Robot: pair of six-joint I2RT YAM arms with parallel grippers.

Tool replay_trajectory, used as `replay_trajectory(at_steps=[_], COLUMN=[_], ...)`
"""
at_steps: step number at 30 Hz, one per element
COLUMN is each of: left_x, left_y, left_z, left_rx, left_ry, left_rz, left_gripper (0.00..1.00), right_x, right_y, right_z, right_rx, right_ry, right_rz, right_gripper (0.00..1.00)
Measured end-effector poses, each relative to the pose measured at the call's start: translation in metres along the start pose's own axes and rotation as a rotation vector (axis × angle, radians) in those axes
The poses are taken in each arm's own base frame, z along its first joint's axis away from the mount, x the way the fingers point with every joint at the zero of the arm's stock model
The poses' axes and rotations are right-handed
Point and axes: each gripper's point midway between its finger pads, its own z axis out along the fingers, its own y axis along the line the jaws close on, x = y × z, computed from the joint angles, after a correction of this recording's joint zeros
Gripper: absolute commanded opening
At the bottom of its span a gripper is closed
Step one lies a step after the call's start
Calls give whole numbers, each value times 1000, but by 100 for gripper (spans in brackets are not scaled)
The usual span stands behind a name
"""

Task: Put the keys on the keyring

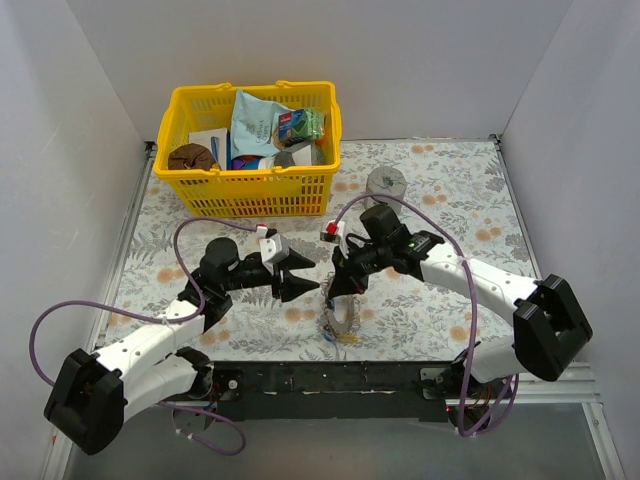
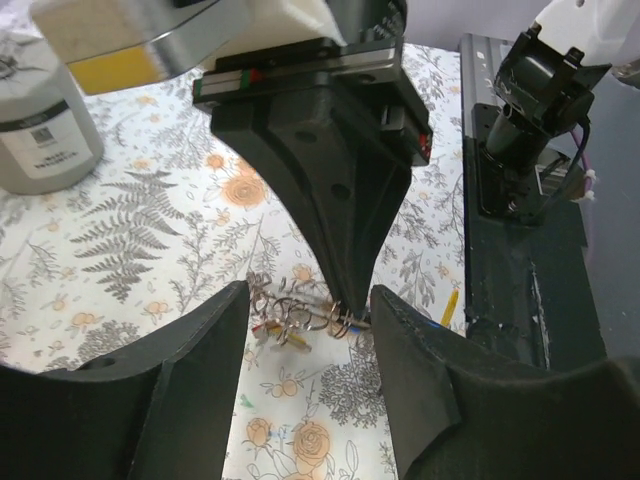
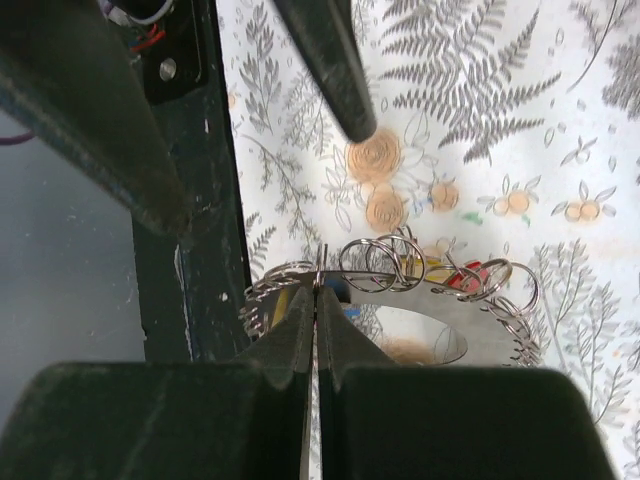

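"Starting with the right gripper [image 3: 316, 300]: what are its fingers doing?"

"Pressing together, pad to pad, and pinching the rim of the keyring [image 3: 420, 325]. A thin sliver of metal is showing in the seam between them."

"And where is the keyring sitting?"

"Close to the table's near edge, just beside the black base rail [image 3: 205, 250], over the fern-and-flower cloth [image 3: 520, 120]. Whether it is resting on the cloth or hanging just off it, I cannot tell."

"The keys?"

"The keys [image 3: 470, 280] are showing only as bits of red, yellow and blue. They are tucking in among small wire rings that are crowding the keyring's rim. Their blades are hiding from every view."

"Left gripper?"

"The left gripper [image 1: 313, 275] is spreading its fingers wide and gripping nothing. In its own camera the right gripper's tips are hanging between its two fingers, with the keyring just below them. From above, the two grippers are pointing at each other, tips near but apart."

"Anything else on the table?"

"A squat grey cylinder [image 1: 385, 182] is standing well apart from the grippers, toward the back. Just beside it, a yellow basket [image 1: 255, 190] is holding packets and boxes."
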Motion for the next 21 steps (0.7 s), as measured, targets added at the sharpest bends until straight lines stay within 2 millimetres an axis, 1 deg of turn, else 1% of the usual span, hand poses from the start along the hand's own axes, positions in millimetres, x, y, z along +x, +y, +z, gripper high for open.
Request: replay_trajectory(at_steps=[3,6,10,13,15,16,20,21], left_x=[-9,-13,-13,-10,-8,-6,-1,0], left_y=[1,2,4,5,6,6,8,8], left_z=[-3,-6,-8,-8,-9,-9,-7,-6], left_rx=[-24,-46,-66,-75,-78,-78,-77,-77], left_ry=[-21,-33,-33,-26,-22,-20,-10,-9], left_rz=[27,44,48,45,41,39,26,21], left_gripper=[50,50,50,50,50,49,49,49], right_x=[-16,-32,-50,-57,-52,-46,-8,2], right_y=[-1,1,11,15,15,14,14,11], right_z=[5,10,12,14,16,18,26,28], right_rx=[-21,-46,-93,-117,-120,-123,-147,-137], right_ry=[-19,-40,-84,-120,-127,-119,-72,-57], right_rz=[-22,-54,-106,-141,-146,-137,-77,-62], right_gripper=[1,1,1,1,1,1,1,1])
